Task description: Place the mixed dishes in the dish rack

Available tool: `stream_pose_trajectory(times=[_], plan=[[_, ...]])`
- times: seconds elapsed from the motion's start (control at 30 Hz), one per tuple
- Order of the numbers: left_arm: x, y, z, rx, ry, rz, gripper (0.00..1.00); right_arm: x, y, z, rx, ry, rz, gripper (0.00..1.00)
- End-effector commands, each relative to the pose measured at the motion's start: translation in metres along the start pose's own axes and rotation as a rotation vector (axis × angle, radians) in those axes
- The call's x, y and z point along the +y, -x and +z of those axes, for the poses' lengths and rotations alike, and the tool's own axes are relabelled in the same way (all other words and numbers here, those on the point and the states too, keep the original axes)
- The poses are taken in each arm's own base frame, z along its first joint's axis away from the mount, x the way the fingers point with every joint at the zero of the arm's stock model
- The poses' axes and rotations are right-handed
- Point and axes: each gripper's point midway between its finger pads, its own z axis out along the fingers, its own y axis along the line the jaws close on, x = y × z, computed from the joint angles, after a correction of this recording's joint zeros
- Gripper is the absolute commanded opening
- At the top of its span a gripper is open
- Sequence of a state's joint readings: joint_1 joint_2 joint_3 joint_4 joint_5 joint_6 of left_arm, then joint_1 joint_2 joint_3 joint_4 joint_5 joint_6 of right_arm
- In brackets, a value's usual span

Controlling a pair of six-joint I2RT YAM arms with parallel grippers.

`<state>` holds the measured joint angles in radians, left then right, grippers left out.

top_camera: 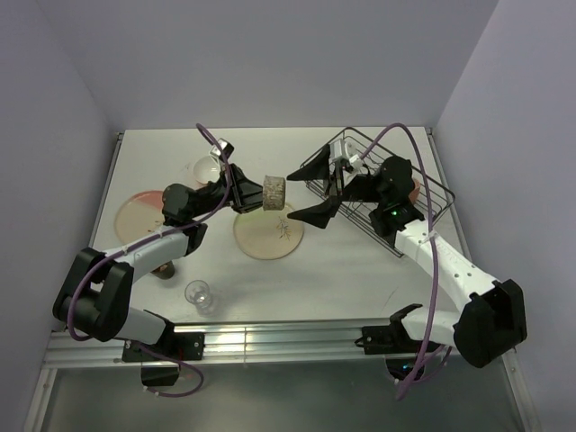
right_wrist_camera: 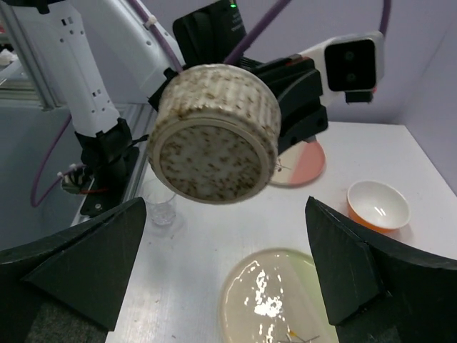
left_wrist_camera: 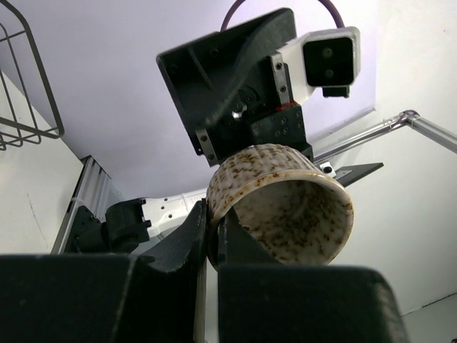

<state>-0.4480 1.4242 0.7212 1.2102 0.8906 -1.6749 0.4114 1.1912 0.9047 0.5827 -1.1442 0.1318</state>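
My left gripper (top_camera: 256,193) is shut on the rim of the small speckled bowl (top_camera: 274,191) and holds it on its side above the table; one finger is inside the bowl and one outside (left_wrist_camera: 212,236). My right gripper (top_camera: 306,192) is open and empty, its jaws spread wide just right of the bowl, whose base faces it (right_wrist_camera: 214,136). The dish rack (top_camera: 423,184) stands at the right behind the right gripper. The cream-green plate (top_camera: 268,236) lies under the bowl. The pink-cream plate (top_camera: 135,216), the orange bowl (top_camera: 205,168) and the clear glass (top_camera: 200,294) are on the left.
A dark cup (top_camera: 164,269) stands by the left arm's forearm. Something pinkish (top_camera: 413,191) shows inside the rack behind the right wrist. A rack corner (left_wrist_camera: 28,78) shows in the left wrist view. The metal rail (top_camera: 270,337) runs along the near edge.
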Motion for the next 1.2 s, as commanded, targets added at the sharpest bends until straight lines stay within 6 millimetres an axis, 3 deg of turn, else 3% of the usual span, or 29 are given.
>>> stream_pose_trajectory(times=[0.0, 0.33, 0.57, 1.17], plan=[[-0.021, -0.005, -0.002, 0.007, -0.075, 0.073, 0.00, 0.007, 0.030, 0.015, -0.059, 0.025, -0.107, 1.00], [-0.024, -0.008, -0.006, -0.003, -0.073, 0.082, 0.00, 0.010, 0.047, 0.035, -0.100, 0.031, -0.119, 1.00], [-0.031, -0.008, -0.009, -0.025, -0.108, 0.080, 0.00, 0.012, 0.047, 0.044, -0.123, 0.013, -0.101, 0.99], [-0.057, 0.001, -0.012, -0.082, -0.270, 0.072, 0.00, -0.008, 0.032, 0.048, -0.104, -0.119, -0.036, 0.98]])
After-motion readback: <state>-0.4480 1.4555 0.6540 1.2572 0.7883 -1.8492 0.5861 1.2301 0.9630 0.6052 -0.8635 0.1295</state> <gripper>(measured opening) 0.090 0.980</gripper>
